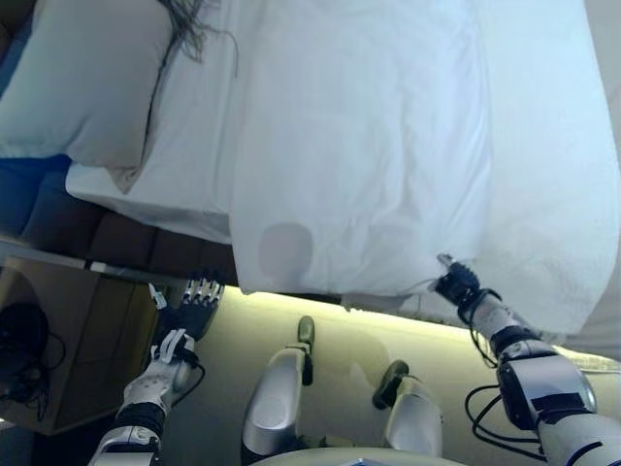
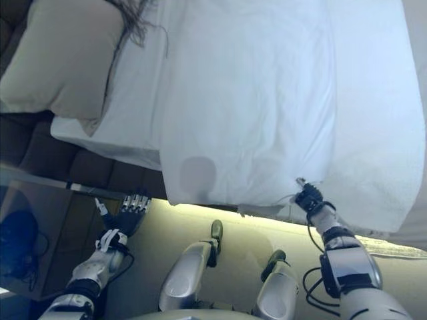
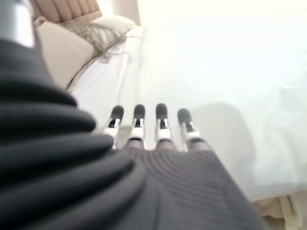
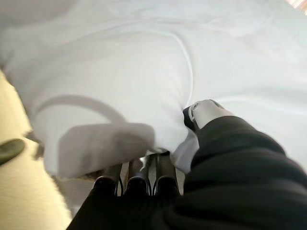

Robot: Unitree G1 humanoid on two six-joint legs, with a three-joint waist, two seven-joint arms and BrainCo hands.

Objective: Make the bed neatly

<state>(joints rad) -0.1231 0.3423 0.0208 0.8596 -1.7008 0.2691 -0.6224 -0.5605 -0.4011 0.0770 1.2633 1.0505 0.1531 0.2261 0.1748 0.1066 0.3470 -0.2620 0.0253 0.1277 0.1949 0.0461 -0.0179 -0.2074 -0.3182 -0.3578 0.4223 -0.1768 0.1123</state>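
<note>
Left eye view shows a bed with a white sheet (image 1: 194, 146) and a big white soft duvet (image 1: 388, 136) spread over most of it. A puffy cream pillow (image 1: 87, 78) sits at the head end, with a grey fringed cushion (image 1: 189, 29) peeking out beside it.

The right hand (image 1: 456, 283) is at the near edge of the duvet. In the right wrist view its fingers (image 4: 139, 179) go under the cloth and the thumb presses on top, so it is pinching the duvet edge. The left hand (image 1: 194, 303) hangs below the side of the bed, holding nothing, with its fingers (image 3: 160, 122) straight.

I think the job is partly done. The duvet lies fairly flat, but its near edge looks uneven and the sheet near the pillow is bare.
</note>
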